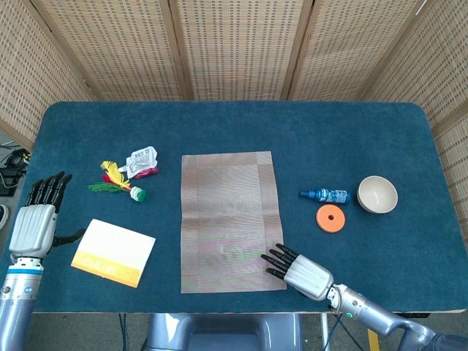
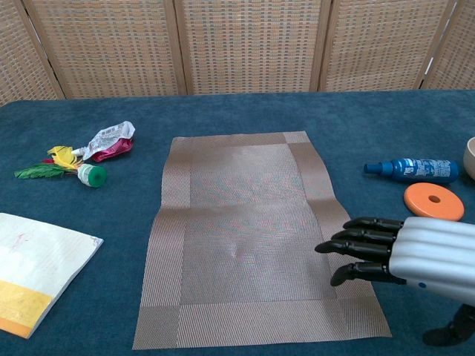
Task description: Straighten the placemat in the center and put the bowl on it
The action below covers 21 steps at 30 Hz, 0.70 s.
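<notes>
The left hand [image 1: 33,225] hovers just inside the table's left edge, fingers straight and apart, holding nothing. The placemat [image 1: 231,221] lies lengthwise at centre — the right hand [image 1: 300,269] hovers at its near right corner, fingers extended, empty. The bowl [image 1: 377,194] sits far right on the table [image 1: 219,124], well apart from the mat.

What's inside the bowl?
Nothing that shows: the bowl looks pale and empty in the head view. Its near inner wall is hidden by the rim, so something tiny there could not be seen.
</notes>
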Available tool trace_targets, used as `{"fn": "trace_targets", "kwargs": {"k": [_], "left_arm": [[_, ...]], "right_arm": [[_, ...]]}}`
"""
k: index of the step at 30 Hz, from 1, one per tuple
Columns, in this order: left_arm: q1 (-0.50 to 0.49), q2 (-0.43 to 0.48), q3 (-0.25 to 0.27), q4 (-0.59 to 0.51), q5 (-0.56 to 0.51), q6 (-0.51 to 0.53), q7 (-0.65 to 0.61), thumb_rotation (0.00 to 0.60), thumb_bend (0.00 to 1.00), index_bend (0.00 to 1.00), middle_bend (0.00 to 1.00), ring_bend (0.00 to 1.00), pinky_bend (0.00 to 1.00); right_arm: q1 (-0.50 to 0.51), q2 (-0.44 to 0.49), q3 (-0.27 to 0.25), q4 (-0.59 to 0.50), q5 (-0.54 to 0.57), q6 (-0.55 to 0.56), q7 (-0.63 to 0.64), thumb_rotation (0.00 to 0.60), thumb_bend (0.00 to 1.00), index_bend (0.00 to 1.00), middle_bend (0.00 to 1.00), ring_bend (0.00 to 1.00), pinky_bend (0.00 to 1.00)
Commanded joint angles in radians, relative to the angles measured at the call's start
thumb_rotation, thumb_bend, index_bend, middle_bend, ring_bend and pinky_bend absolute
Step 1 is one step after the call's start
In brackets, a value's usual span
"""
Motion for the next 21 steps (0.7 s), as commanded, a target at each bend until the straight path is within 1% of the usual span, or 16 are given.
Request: {"fn": "trace_targets", "kwargs": {"k": [1,21], "left_arm": [[0.000,-0.002,-0.005,0.006,-0.004,-0.011,-0.002,0.600,0.00,0.00,0.00,0.00,0.00],[0.009,-0.004,-0.022,0.010,0.000,-0.045,-0.001,0.600,0.00,0.00,0.00,0.00,0.00]], "right_arm": [[0.013,-0.012,0.004,-0.007,0.011,-0.013,-0.008,0.600,0.00,0.22,0.00,0.00,0.00],[0.063,-0.093,0.015,-0.009,0.065,-0.054,-0.051,0.600,0.00,0.22,0.00,0.00,0.00]]}}
